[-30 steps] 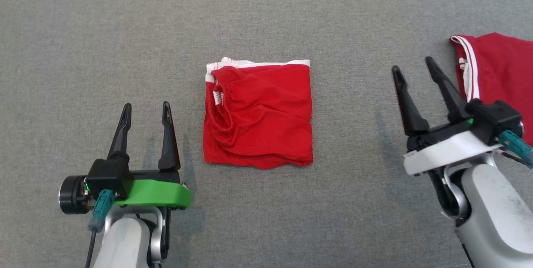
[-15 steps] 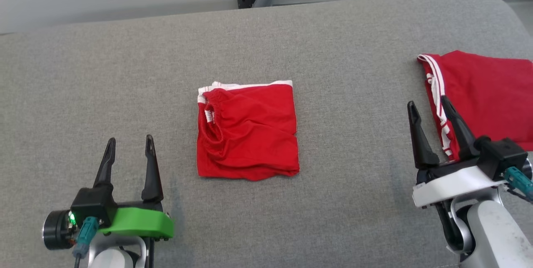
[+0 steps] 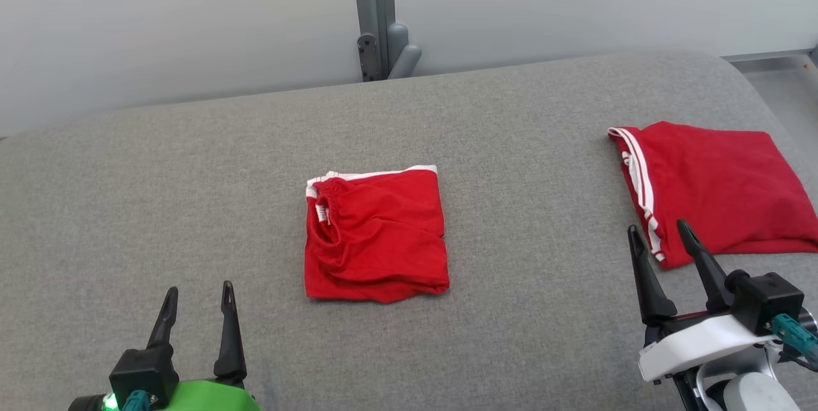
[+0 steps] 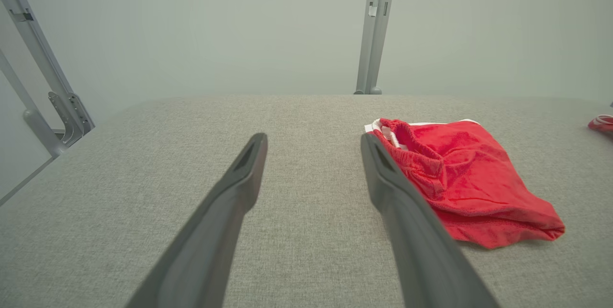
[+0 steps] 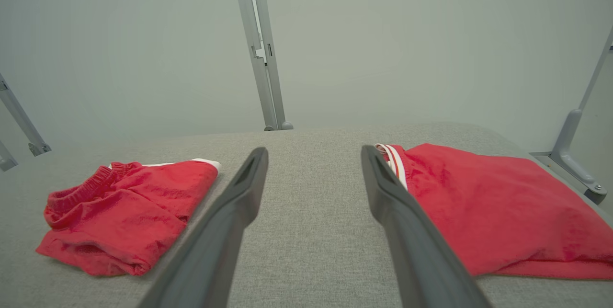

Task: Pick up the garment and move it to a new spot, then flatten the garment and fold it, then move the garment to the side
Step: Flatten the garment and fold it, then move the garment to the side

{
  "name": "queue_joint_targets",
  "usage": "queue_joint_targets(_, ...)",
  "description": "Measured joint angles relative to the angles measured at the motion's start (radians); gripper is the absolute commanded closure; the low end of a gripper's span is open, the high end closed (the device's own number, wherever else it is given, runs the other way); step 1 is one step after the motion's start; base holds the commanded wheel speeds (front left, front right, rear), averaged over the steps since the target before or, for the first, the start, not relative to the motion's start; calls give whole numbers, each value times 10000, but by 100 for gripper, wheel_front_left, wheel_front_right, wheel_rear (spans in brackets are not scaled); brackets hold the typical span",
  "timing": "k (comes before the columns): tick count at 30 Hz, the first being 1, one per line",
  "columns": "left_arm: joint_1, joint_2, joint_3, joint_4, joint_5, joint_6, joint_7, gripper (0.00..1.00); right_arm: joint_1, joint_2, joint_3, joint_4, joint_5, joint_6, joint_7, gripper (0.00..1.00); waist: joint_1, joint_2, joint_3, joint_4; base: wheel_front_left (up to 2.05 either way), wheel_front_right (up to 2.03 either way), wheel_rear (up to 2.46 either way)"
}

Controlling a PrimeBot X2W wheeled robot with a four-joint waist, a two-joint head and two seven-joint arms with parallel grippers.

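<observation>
Red cloth with white trim, the garment (image 3: 376, 235) lies folded into a rough square at the middle of the grey fabric surface (image 3: 192, 174). Its gathered waistband sits at the robot's far left corner and its near edge is slightly rumpled. Nothing touches it.

The left arm sits low at the lower left of the head view, its green wrist collar (image 3: 211, 398) at the frame's bottom edge. Its two dark fingers (image 3: 227, 328) point straight away from the robot. The left jaws stand wide apart and empty, nearer the robot than the garment and off to its left. In the left wrist view the garment (image 4: 459, 178) lies just beyond the right-hand finger.

The right arm sits at the lower right, with a white collar (image 3: 696, 341) and a pale forearm (image 3: 754, 398) below. Its fingers (image 3: 645, 283) lean a little leftward. The right jaws are likewise spread and hold nothing.

A second red garment (image 3: 716, 187), with white stripes along one edge, lies flat at the robot's far right. Its near corner falls just beside the right arm's outer fingertip. In the right wrist view it (image 5: 498, 207) spreads to the right, and the folded garment (image 5: 129, 207) lies to the left.

A grey metal post (image 3: 374, 15) rises against a pale wall beyond the surface's far edge.
</observation>
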Motion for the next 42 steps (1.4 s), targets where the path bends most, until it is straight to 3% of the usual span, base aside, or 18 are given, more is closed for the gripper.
queue_joint_targets(12, 509, 150, -21, -426, -130, 96, 441, 0, 469, 134, -59, -341, -4, 0, 376, 0, 0, 0, -612, -197, 0, 0, 0)
queue_joint_targets(42, 456, 263, -221, -577, -221, 247, 504, 0, 501, 163, -176, -311, 29, 0, 510, 0, 1, 0, -557, 118, 0, 0, 0)
